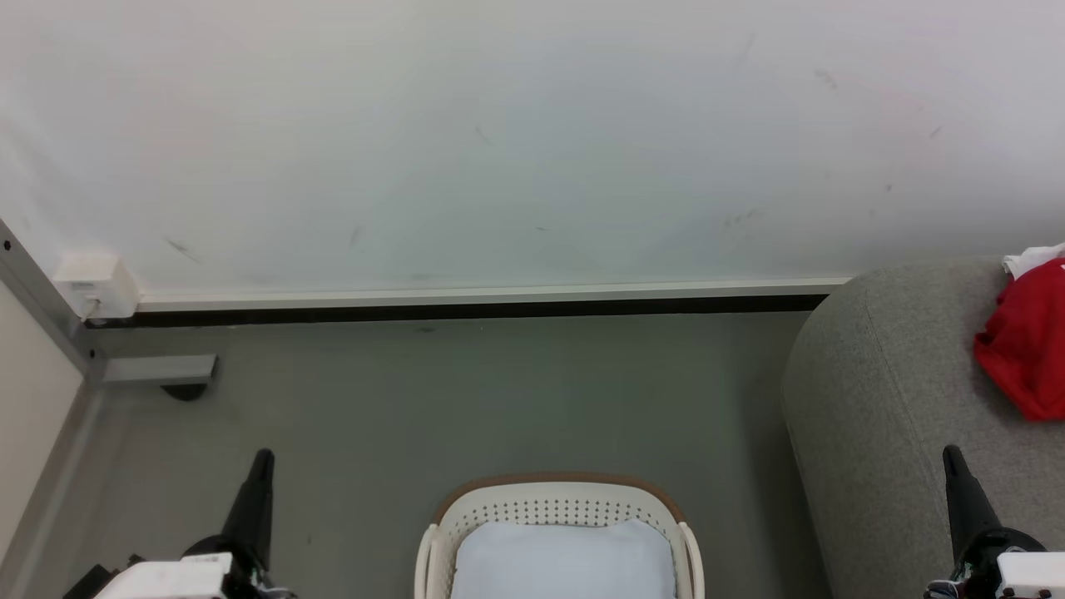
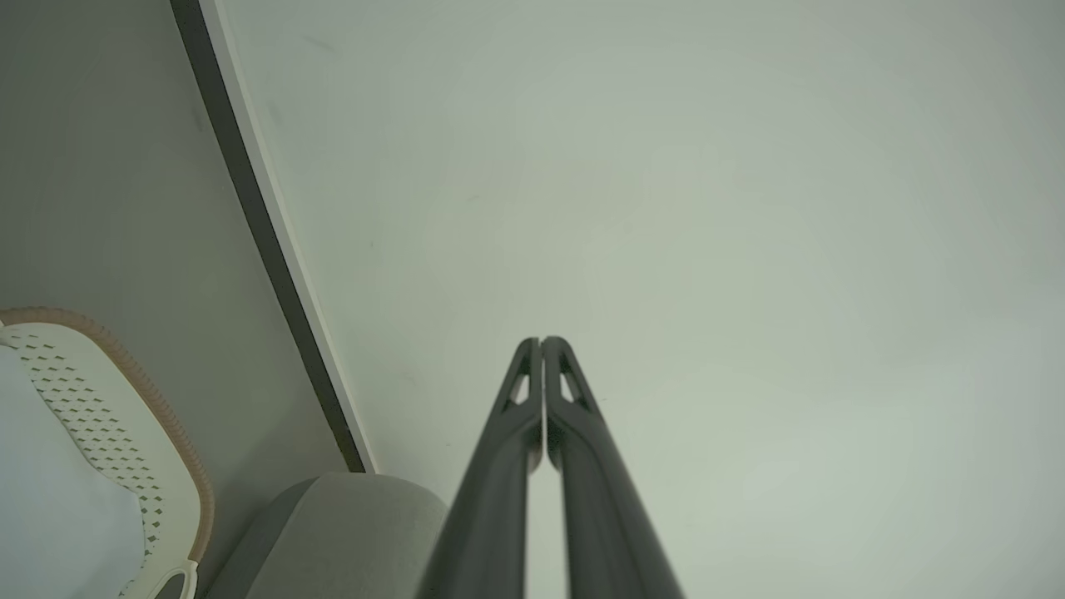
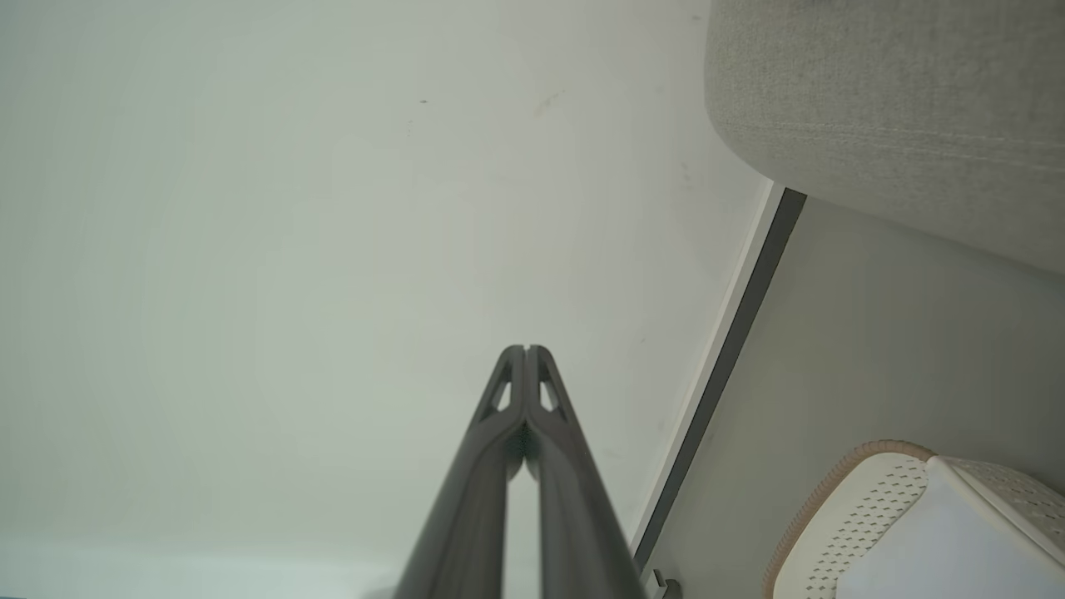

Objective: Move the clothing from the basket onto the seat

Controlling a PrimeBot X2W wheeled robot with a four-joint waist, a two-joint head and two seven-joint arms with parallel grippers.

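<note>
- The jersey (image 1: 1027,349) lay on the seat (image 1: 882,399), well apart from the basket (image 1: 556,505), and the right edge of the head view cut it off.
- It sat as a crumpled red heap. No number or trim showed, so its front and back could not be told.
- What showed of the heap ran longer away from the robot than across. Its white part (image 1: 1032,259) was at the far end and a rounded red fold at the near end.
- It looked soft, light and limp — it would likely sag and trail from any single grip, and it was neither fragile nor slippery.
- A raised fold near the top of the heap seemed the best place to pinch. A flat patch would give the fingers little to bite on.
- The basket stood on the floor (image 1: 466,391) just ahead of the robot, between the two tools. Inside was a flat pale surface (image 1: 566,557) — liner or cloth, I could not tell.
- The left tool (image 1: 263,457) was clenched on nothing, its fingers pressed together in its wrist view and pointing at the wall (image 1: 499,150).
- The right tool (image 1: 951,453) was likewise clenched and empty. It hung over the near part of the seat, apart from the jersey.
- With the red garment already on the seat, the task looked done or nearly so.
</note>
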